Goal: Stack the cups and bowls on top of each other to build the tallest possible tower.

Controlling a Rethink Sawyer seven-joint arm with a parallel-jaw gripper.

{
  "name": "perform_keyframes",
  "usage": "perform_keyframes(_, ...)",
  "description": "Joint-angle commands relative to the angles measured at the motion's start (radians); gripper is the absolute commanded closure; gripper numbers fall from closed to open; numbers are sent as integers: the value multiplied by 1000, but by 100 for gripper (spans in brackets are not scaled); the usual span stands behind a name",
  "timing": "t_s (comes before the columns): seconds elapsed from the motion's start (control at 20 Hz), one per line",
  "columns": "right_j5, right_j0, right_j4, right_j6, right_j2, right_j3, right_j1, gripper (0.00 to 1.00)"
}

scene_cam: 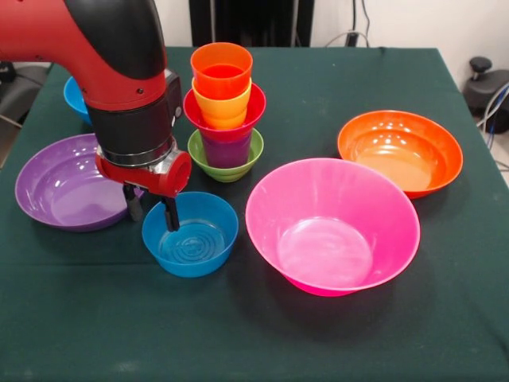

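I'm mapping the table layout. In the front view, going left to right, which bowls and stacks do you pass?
purple bowl → small blue bowl → tower → pink bowl → orange bowl

text: none readable
arm (119, 64): plain red and black, no legible label or brand
cups, bowls: glossy plastic, no print or numbers
small blue bowl (191, 235): moulded concentric rings inside, no characters
tablecloth (334, 79): plain dark green, no signs
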Motion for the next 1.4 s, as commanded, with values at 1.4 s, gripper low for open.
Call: perform_keyframes(1.4,-25,47,-30,-99,-28,72,-15,0)
